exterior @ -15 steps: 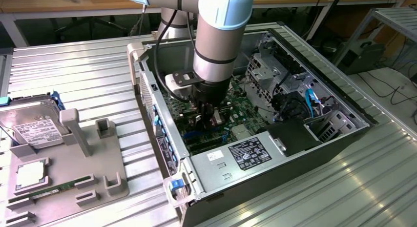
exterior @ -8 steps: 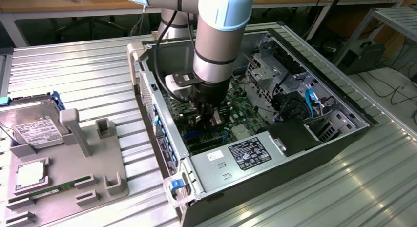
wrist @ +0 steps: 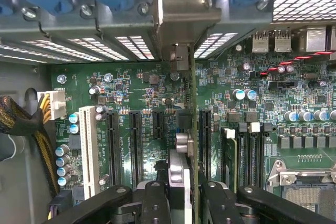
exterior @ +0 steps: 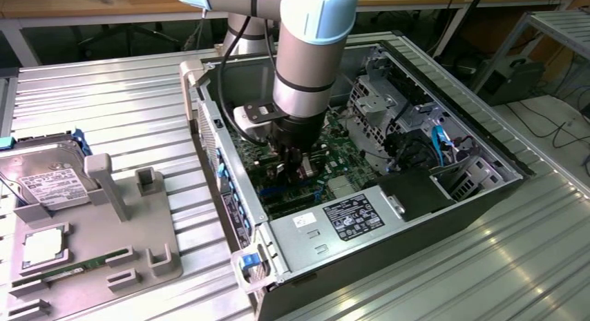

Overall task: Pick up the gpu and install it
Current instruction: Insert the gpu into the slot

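My gripper (exterior: 292,170) is down inside the open computer case (exterior: 479,138), over the green motherboard (exterior: 346,155). It is shut on the gpu (exterior: 284,174), a thin card held on edge between the two black fingers (wrist: 152,203). In the wrist view the gpu (wrist: 192,93) runs edge-on away from the gripper (wrist: 184,195). Its silver bracket (wrist: 184,14) sits against the case's rear slot openings. The card's lower edge lies just beside a long black slot (wrist: 205,140). I cannot tell whether it is seated in a slot.
Black expansion slots (wrist: 135,140) and a white slot (wrist: 88,145) lie beside the card. A CPU socket (wrist: 310,182) is near. The power supply (exterior: 355,217) and drive cage (exterior: 387,107) crowd the case. A grey fixture (exterior: 138,245) holds a hard drive (exterior: 51,183) and RAM stick (exterior: 55,273).
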Motion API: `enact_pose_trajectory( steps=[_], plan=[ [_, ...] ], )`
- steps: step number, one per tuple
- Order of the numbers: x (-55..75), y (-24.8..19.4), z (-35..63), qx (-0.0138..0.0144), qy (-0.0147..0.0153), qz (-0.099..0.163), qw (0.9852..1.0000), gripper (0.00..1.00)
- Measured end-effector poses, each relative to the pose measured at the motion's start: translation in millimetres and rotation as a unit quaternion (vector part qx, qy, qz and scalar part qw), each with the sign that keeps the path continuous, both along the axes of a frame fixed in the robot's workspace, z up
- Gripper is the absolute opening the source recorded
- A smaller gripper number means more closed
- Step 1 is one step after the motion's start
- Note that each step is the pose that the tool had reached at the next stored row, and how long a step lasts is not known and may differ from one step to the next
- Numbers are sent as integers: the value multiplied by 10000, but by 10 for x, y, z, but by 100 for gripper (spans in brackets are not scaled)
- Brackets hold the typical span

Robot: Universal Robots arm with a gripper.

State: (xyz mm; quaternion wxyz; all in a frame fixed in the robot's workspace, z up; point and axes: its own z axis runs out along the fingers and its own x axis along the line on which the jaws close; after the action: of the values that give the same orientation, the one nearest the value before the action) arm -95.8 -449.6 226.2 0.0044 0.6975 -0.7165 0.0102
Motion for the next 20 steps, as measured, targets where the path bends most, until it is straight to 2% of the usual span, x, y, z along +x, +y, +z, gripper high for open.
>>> enact_pose_trajectory(
  steps=[2, 3, 4, 6, 7, 12, 15, 20],
  plan=[
    [0, 0, -3, 13, 0, 0, 10000, 29],
    [0, 0, -3, 32, 0, 1, 10000, 29],
    [0, 0, -2, 61, -1, 1, 10000, 29],
    [-5, 1, 8, 135, -3, 1, 9999, 29],
    [-6, 3, 5, 160, -5, 0, 9999, 29],
    [-7, -2, 13, 170, -1, 0, 9999, 29],
    [-8, -4, 53, 196, -1, 0, 9998, 29],
    [-9, -31, 58, 201, -1, -14, 9998, 29]
  ],
)
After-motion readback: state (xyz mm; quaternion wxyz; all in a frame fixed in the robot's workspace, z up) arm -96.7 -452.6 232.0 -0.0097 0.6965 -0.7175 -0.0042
